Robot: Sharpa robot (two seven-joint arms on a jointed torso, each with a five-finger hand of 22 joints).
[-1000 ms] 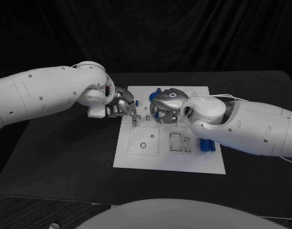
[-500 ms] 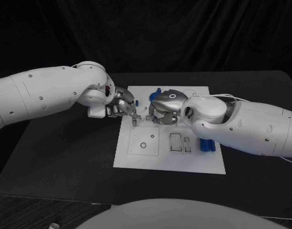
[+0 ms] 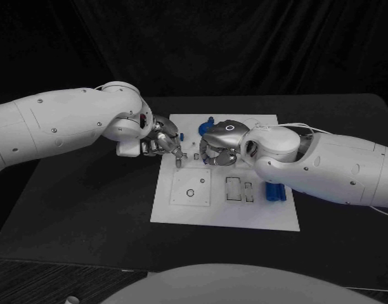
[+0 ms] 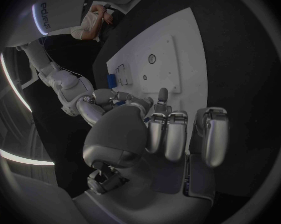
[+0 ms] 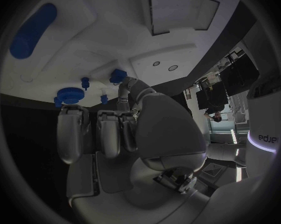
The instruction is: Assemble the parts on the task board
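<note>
Since a second ago the right hand (image 3: pixel 220 149) has barely shifted. Nearest, blue parts (image 3: pixel 276 191) lie on the board (image 3: pixel 226 212); farther, the left hand (image 3: pixel 160 144) hovers, fingers curled, grasp unclear. Crowded hands could knock parts.

Two bulky white arms, smooth rounded shells dotted with small dark screws. Left hand (image 3: pixel 160 144) silver metal with grey segmented fingers; dark red detail at its wrist. Right hand (image 3: pixel 218 152) silver, domed grey back bearing a small lit ring. Thin white cable loops over the right forearm. Wrist views show dark grey rounded palms, pale finger pads (image 4: pixel 173 134).
</note>
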